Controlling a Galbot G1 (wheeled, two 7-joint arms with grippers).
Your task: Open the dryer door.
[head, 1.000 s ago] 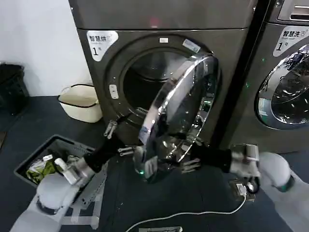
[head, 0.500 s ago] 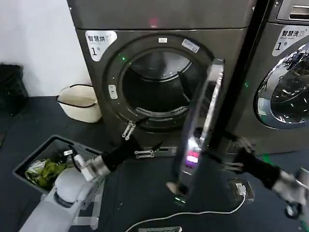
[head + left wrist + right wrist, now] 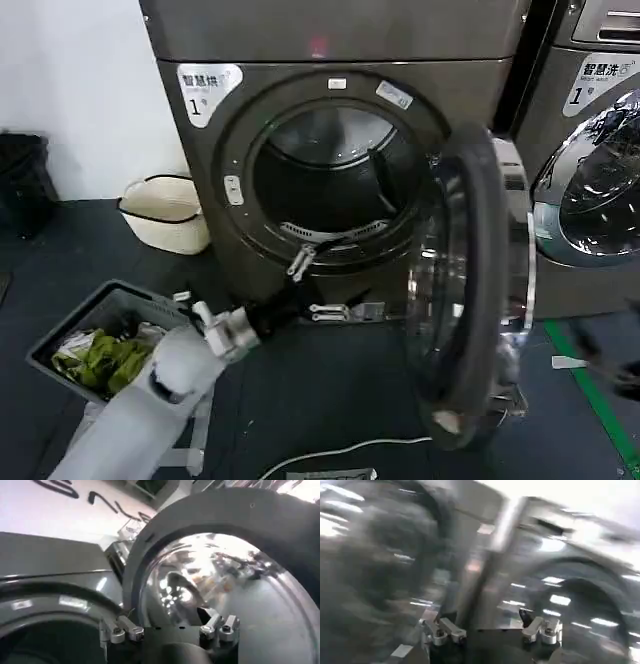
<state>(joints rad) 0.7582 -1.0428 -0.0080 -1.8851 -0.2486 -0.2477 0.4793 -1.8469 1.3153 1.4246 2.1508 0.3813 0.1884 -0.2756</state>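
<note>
The grey dryer [image 3: 330,40] stands ahead with its round door [image 3: 470,280] swung wide open to the right, hinged beside the second machine. The dark drum opening [image 3: 330,180] is exposed. In the head view my left gripper [image 3: 300,262] hovers at the lower rim of the opening, left of the door and apart from it. In the left wrist view my left gripper [image 3: 170,629] is open and empty, facing the door's glass bowl [image 3: 225,590]. My right gripper [image 3: 490,629] is open too, with nothing between its fingers, facing blurred grey machine fronts.
A grey basket [image 3: 60,335] with green clothes sits on the floor at the left. A cream tub [image 3: 165,210] stands by the wall. A second machine [image 3: 590,180] is at the right. A white cable [image 3: 350,450] and green tape [image 3: 590,395] lie on the dark floor.
The door has swung from half open to wide open on the right. My right arm has pulled away to the right edge. My left gripper has moved right, up to the opening's rim.
</note>
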